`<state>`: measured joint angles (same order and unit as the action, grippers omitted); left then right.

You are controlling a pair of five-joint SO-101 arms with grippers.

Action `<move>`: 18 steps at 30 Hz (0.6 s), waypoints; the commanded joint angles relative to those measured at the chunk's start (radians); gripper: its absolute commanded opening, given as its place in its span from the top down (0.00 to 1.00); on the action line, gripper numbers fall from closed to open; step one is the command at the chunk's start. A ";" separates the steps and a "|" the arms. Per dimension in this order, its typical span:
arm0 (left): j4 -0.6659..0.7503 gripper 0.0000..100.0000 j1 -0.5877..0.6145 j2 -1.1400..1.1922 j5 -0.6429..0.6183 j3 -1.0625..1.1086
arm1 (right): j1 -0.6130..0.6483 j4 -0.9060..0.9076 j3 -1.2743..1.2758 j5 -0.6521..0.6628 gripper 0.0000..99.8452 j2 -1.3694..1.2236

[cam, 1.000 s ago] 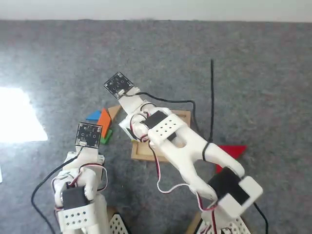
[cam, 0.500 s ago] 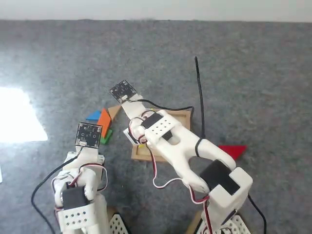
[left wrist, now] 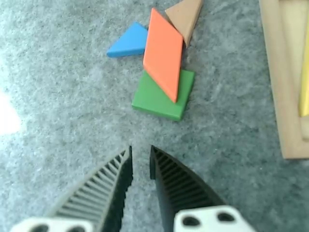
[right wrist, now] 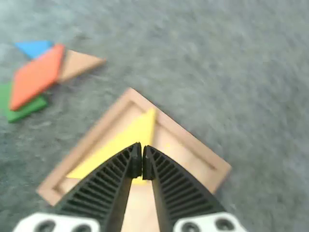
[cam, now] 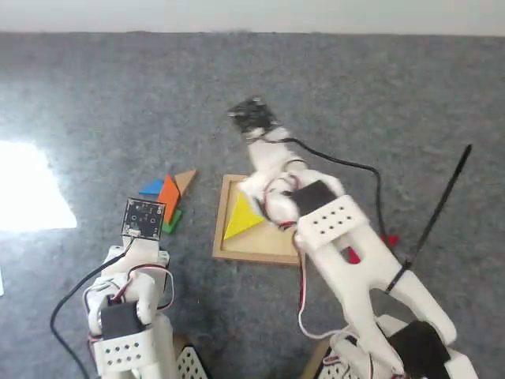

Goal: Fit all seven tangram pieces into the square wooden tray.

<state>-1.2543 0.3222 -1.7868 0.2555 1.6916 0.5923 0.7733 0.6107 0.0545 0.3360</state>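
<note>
Tray: the square wooden tray (cam: 218, 225) lies flat on the grey bench (cam: 95, 103), about mid-scene in the high view, and the right arm covers its right side
Yellow triangle: the yellow triangle (cam: 239, 217) is inside the tray, in the left half as the high view shows it, with one corner near the left wall; the floor next to it is plain wood
Loose bunch: these sit on the bench left of the tray, near it but not touching
Orange parallelogram: the orange parallelogram (left wrist: 163, 53) is in the middle of the bunch, lying partly on top of the green square (left wrist: 157, 96)
Blue and tan: the blue triangle (left wrist: 128, 42) touches one side of the orange one and the tan triangle (left wrist: 186, 14) the other, tan being the one nearer the tray
Red piece: the red piece (cam: 388, 239) is on the bench right of the tray, mostly hidden behind the right arm, so I can't tell its shape
Left fingers: the left fingers (left wrist: 124, 169) hang over bare bench just short of the green square, parted by only a narrow gap, with nothing in them
Right fingers: the right fingers (right wrist: 142, 162) are above the tray over the yellow triangle, tips pressed together with nothing held between them; they don't touch the piece
</note>
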 commanded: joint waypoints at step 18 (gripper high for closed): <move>-0.005 0.94 -0.002 -0.011 0.006 -0.008 | 0.044 -0.068 -0.173 0.032 0.99 -0.444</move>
<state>-1.2543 0.3222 -1.7868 0.2555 1.6916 0.5646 0.7043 0.4941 0.0621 -0.1105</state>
